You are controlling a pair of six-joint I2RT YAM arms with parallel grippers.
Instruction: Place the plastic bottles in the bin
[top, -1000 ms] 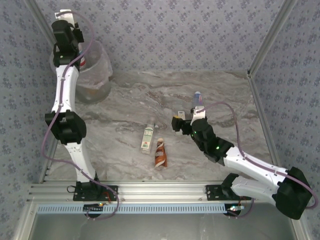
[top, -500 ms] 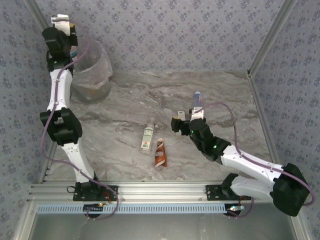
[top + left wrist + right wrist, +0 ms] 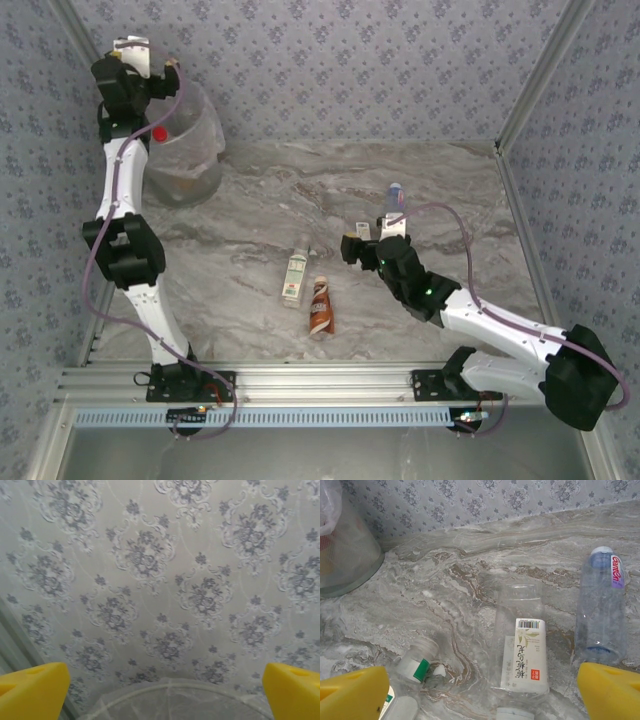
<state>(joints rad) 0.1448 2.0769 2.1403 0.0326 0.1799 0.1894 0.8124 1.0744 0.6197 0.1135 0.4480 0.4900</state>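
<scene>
overhead, red cap (image 3: 158,133) at bin (image 3: 205,140) mouth — right wrist: labelled bottle (image 3: 525,655) on marble (image 3: 470,555).

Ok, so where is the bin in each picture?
Top external: the bin stands at the far left, against the back wall.
Left wrist: its rim curves along the bottom edge, in the middle.
Right wrist: its side sits in the top left corner.
Shared landmark: the flowery wallpaper behind it.

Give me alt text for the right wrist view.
The open right gripper hangs over a clear plastic bottle with a white label lying on the grey marble table. A clear blue-capped bottle is at picture right, and the translucent grey bin is at the upper left.
</scene>
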